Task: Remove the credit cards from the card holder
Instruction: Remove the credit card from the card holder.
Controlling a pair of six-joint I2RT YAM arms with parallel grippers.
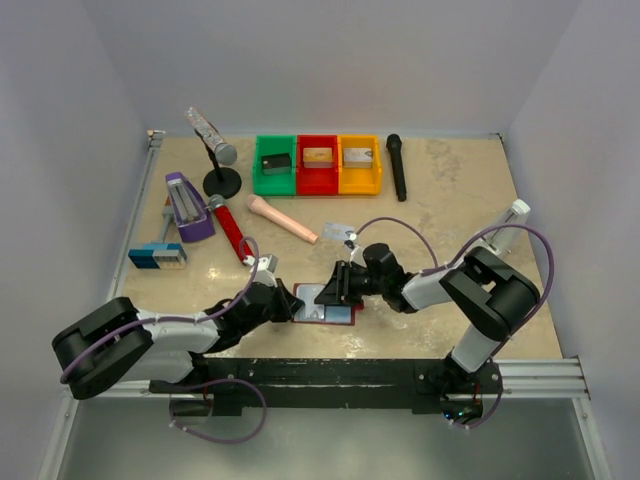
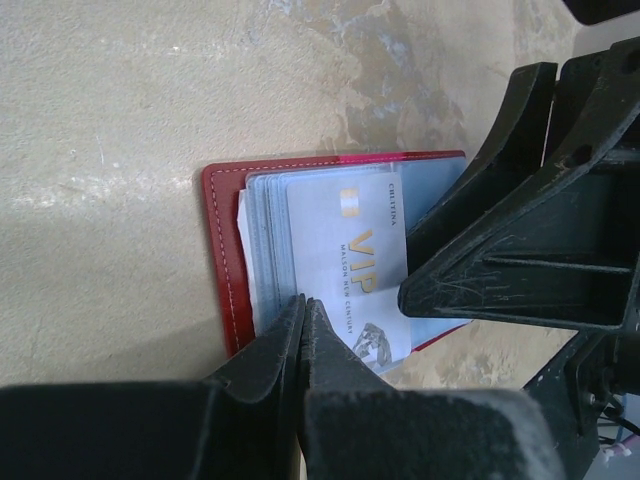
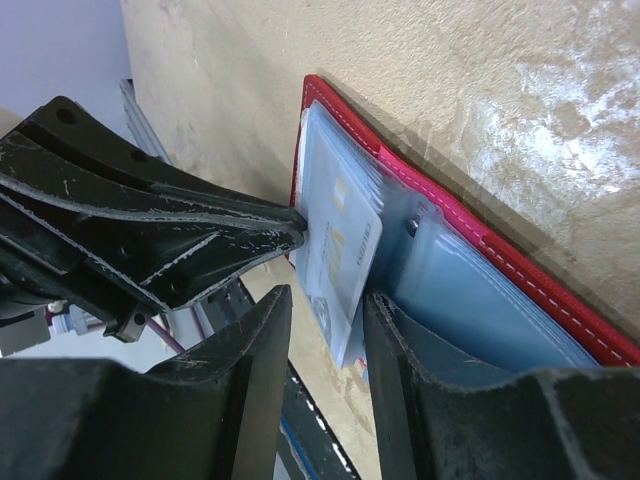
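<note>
From above, the card holder lies open on the table, near the front edge and between the two arms. The left gripper meets its left side and the right gripper reaches over its far edge. A loose card lies on the table well behind them.

In the left wrist view, the left claw is closed tight with nothing held. Its tip presses on the clear pockets, just beside the VIP card, which sticks out of the holder.

In the right wrist view, the right fingers stand either side of that card's edge. Whether they actually pinch it is hard to tell at this angle.
</note>
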